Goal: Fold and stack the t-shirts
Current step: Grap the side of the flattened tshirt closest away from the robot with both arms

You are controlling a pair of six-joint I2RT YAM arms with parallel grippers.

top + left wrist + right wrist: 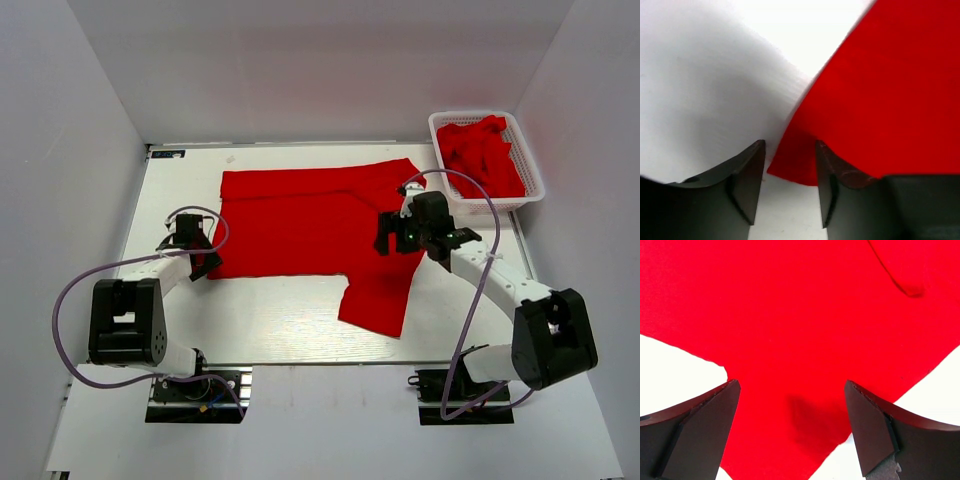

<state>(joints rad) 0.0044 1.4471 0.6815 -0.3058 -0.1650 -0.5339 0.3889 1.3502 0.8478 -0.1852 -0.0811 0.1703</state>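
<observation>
Lying crosswise, bright red cloth t-shirt (300,220); left gripper (203,258), jaws apart, straddles near-left corner; right gripper (398,243), spread, over near sleeve (380,295).

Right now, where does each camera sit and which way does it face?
Top external: above and behind the arms, looking down on the table, t-shirt and basket; both arms show.
Left wrist: on the left arm, facing down at the t-shirt's corner; open left gripper shows.
Right wrist: on the right arm, facing down at the t-shirt; open right gripper shows.
Shared: all three show the t-shirt.
</observation>
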